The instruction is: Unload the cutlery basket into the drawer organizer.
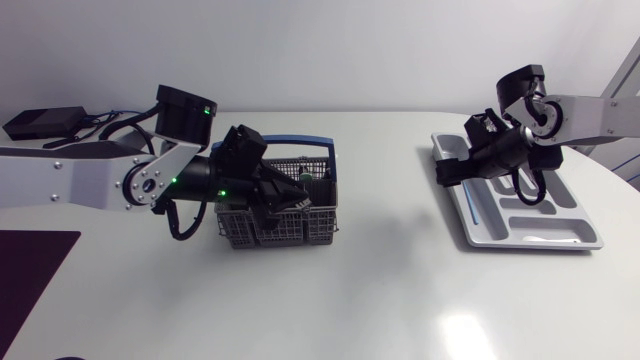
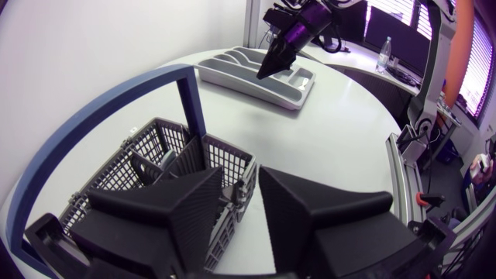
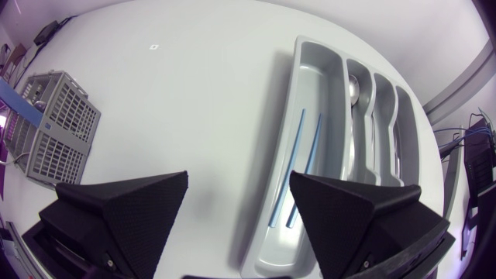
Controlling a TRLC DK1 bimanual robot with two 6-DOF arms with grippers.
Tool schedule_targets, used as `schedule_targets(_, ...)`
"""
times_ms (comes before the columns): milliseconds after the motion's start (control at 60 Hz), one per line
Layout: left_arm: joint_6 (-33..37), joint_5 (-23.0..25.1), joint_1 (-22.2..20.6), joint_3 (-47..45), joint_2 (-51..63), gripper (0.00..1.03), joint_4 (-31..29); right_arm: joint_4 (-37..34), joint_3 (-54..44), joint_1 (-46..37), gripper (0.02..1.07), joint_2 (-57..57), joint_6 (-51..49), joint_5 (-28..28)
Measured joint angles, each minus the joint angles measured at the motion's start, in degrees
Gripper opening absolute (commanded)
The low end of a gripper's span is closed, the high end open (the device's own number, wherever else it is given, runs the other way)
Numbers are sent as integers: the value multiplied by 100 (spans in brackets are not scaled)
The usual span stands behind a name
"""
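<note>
**Head view.** L arm point(image 1: 80, 180) enters from left edge. L jaws are down over the cutlery basket point(image 1: 270, 235), centre-left of frame.

**L wrist view.** L jaws narrowly apart, nothing seen clamped betw. them. Tips sit just above the basket's mesh cells.

**Basket.** Grey plastic mesh, rectangular, split into compartments. Blue hoop handle point(image 2: 188, 101) stands upright over it. Contents dark, can't ID. Rests on white worktop point(image 1: 380, 290).

**Farther off.** Drawer organizer point(image 1: 470, 225) at right of frame, well apart from basket. Light grey tray, one long compartment along one side + narrower slots beside it.

**R wrist view.** Two thin blue sticks point(image 3: 313, 143) lie side by side in the long compartment. A spoon point(image 3: 354, 89) lies in the next slot.

**R arm.** R arm point(image 1: 590, 115) enters from right edge. R jaws wide apart, empty, hovering above the organizer's side nearest the basket.
</note>
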Motion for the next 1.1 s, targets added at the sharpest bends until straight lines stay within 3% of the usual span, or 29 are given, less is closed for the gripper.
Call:
schedule_targets(617, -219, 468, 42, 767, 68, 4, -1220, -15, -343, 146, 96, -273, 17, 61)
schedule_targets(950, -557, 629, 240, 2409, 153, 4, -3191, -127, -459, 295, 96, -695, -7, 50)
schedule_targets(1100, -555, 656, 358, 3005, 87, 4, -3932, -192, -575, 647, 96, -1298, -166, -208)
